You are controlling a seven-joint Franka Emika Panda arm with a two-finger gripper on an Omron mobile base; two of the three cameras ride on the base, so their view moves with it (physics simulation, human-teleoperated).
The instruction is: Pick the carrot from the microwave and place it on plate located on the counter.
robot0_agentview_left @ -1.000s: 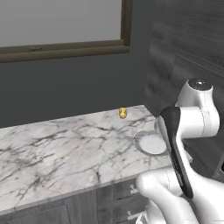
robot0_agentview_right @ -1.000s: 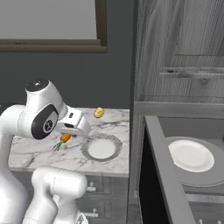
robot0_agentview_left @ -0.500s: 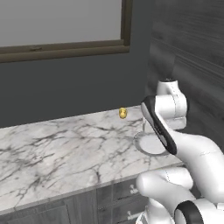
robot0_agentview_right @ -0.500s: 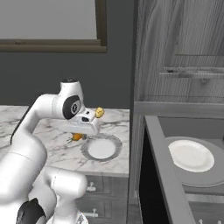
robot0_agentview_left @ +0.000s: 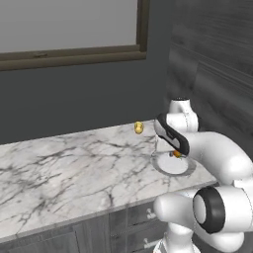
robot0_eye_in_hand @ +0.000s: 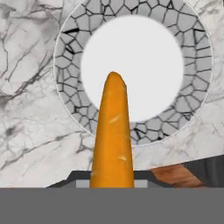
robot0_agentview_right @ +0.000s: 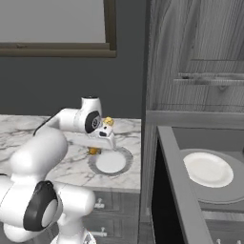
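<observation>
Carrot (robot0_eye_in_hand: 112, 135) above plate (robot0_eye_in_hand: 70, 43) on counter (robot0_agentview_left: 59, 163)

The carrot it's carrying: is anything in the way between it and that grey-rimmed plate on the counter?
Nothing visible. The gripper is shut on the carrot, which hangs above the plate. In the hand view the plate's white centre lies bare. The small yellow lump sits apart, near the wall.

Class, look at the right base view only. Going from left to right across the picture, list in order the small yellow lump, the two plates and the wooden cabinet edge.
Yellow lump at the back of the counter → grey-rimmed plate → tall wooden cabinet edge → plain white plate.
</observation>
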